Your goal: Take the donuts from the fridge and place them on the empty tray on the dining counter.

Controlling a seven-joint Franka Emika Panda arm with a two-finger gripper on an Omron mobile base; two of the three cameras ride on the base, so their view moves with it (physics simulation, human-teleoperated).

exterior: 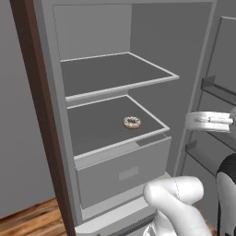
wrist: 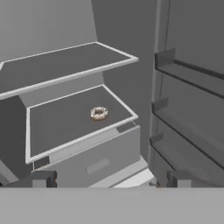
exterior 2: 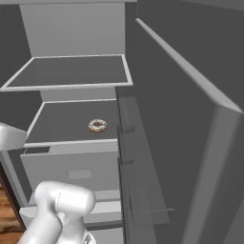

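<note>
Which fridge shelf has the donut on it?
The lower grey shelf, just above the bottom drawer: the pale ring donut with white icing lies near its front right. The upper shelf holds nothing.

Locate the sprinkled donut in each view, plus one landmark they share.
Left base view: donut right of centre, on the lower shelf.
Right base view: donut left of centre, near the shelf's right side.
Hand view: donut just left of centre, mid-height.
Shared landmark: the drawer directly under that shelf.
</note>
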